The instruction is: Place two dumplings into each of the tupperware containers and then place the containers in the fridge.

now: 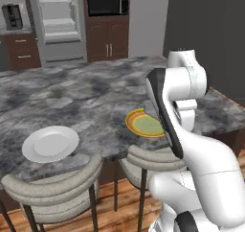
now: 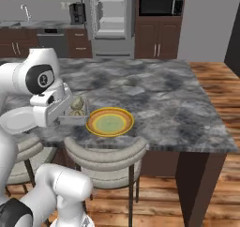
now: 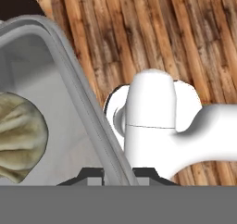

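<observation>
The white arm rises from the base, folds at the elbow, and turns its hand sideways so that, in the right base view, the gripper [image 2: 60, 119] sits at about 9 o'clock of the yellow orange-rimmed plate [image 2: 110, 122], low over the near edge of the grey marbled table [image 2: 159, 99]. In the hand view the two dark finger tips stand close on either side of the thin rim of a translucent tupperware container [image 3: 69, 93], so the gripper is clamped on that wall. The container shows in the right base view as a shallow grey box [image 2: 74, 119] just beside the yellow plate, at its 9 o'clock; whether it rests on the table or is lifted off it I cannot tell. Pale beige dumplings [image 2: 78, 104] sit inside it, and the hand view shows one wrinkled dumpling [image 3: 18, 135] on the container floor at about 8 o'clock of that picture, with wooden floor boards [image 3: 185, 38] beyond the rim. A round white plate [image 1: 50, 143] lies near the table's near edge at 9 o'clock of the yellow plate, well apart from it. Across the room, at 12 o'clock, the silver fridge [image 2: 111, 19] stands with pale shelves showing, a black microwave [image 2: 161, 2] to its right. Grey-backed stools [image 2: 105, 159] stand at the table's near edge.
</observation>
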Controlling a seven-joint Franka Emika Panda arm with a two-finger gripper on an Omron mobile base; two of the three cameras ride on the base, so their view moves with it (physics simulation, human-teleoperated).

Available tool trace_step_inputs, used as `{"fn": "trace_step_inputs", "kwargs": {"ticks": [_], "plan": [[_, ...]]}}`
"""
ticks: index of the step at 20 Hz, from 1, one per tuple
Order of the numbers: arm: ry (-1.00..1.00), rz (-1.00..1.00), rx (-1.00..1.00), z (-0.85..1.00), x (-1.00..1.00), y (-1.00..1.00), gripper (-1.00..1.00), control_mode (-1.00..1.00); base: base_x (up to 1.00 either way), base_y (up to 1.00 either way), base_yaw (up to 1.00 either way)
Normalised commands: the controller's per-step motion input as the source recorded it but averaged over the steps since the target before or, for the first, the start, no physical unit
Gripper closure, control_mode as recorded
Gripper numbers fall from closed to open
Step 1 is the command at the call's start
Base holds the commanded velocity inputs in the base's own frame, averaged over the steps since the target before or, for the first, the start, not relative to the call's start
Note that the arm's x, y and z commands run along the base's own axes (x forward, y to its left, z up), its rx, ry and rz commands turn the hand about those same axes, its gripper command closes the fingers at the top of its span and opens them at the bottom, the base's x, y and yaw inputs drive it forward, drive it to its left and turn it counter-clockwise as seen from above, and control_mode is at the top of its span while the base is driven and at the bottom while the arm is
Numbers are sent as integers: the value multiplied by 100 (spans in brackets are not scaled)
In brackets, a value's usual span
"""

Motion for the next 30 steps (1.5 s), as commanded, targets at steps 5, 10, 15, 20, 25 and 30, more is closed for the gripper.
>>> {"fn": "trace_step_inputs", "kwargs": {"ticks": [5,10,15,20,25,30], "plan": [[0,0,0,0,0,0,100,100,-25,-100,-18],[0,0,0,0,0,0,100,100,3,-100,-5],[0,0,0,0,0,0,100,100,16,-100,0],[0,0,0,0,0,0,100,100,63,-100,0],[0,0,0,0,0,0,100,100,90,-100,10],[0,0,0,0,0,0,100,100,94,-100,10]]}}
